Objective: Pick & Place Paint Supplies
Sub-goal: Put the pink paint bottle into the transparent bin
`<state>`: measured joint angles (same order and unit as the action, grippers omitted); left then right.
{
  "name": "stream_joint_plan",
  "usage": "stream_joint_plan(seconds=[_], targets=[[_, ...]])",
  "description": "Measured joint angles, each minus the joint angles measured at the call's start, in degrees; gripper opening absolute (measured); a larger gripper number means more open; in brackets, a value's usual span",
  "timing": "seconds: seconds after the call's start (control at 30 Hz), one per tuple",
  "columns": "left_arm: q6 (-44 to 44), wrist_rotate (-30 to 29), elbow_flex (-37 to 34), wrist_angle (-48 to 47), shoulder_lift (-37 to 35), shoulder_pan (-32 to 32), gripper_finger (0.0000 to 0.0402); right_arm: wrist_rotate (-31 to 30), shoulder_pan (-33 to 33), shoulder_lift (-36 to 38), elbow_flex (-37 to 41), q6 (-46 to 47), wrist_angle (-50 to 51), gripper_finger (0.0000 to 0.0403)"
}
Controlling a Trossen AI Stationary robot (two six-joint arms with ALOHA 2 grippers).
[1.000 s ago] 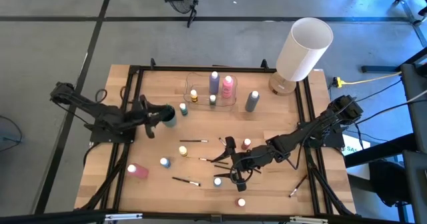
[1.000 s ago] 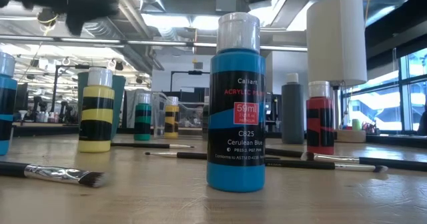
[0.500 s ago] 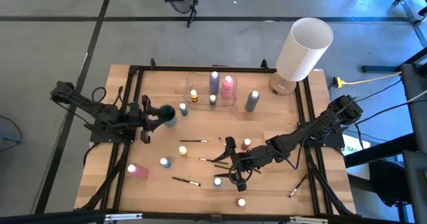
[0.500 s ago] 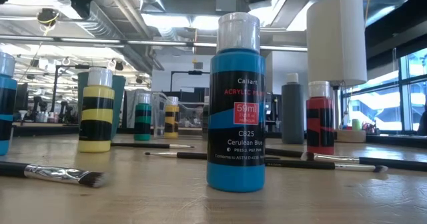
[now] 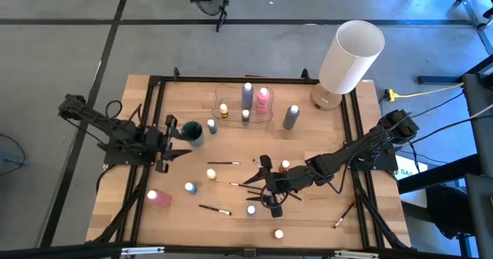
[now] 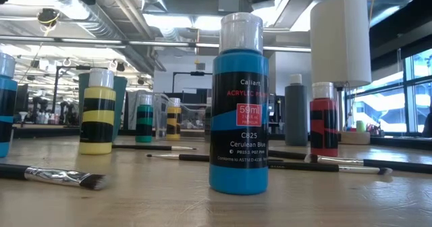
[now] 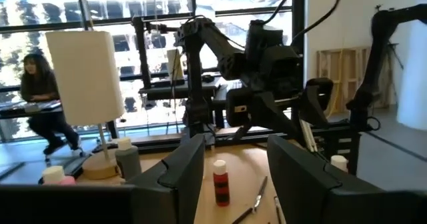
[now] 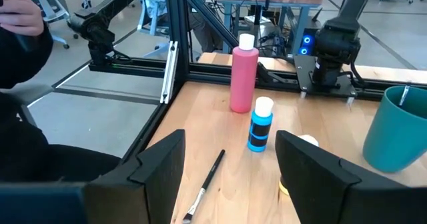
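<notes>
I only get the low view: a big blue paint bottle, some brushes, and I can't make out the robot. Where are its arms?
Observer: The high view shows both. The left pincer hangs open beside a teal cup on the table's left side.
Visitor: And the other one?
Observer: The right pincer is open and empty near the table's middle, with a small white-capped bottle close by its arm.
Visitor: Is anyone around?
Observer: The left wrist view shows a person seated in the room beyond the white lamp.
</notes>
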<state>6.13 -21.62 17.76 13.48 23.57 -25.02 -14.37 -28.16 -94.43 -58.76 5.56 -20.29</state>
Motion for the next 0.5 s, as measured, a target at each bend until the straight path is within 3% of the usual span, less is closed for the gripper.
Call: stream_joint_plan(seconds=[0.13,0.5], targets=[[-0.56,2.31,0.00,0.02,0.00,0.00,0.0161,0.00,0.00,0.00,0.00,0.00,0.63,0.0236],[-3.82,0.54,-0.02,3.03,-0.02,0.01,0.0168,0.02,0.00,0.00,0.00,0.00,0.85,0.0236]])
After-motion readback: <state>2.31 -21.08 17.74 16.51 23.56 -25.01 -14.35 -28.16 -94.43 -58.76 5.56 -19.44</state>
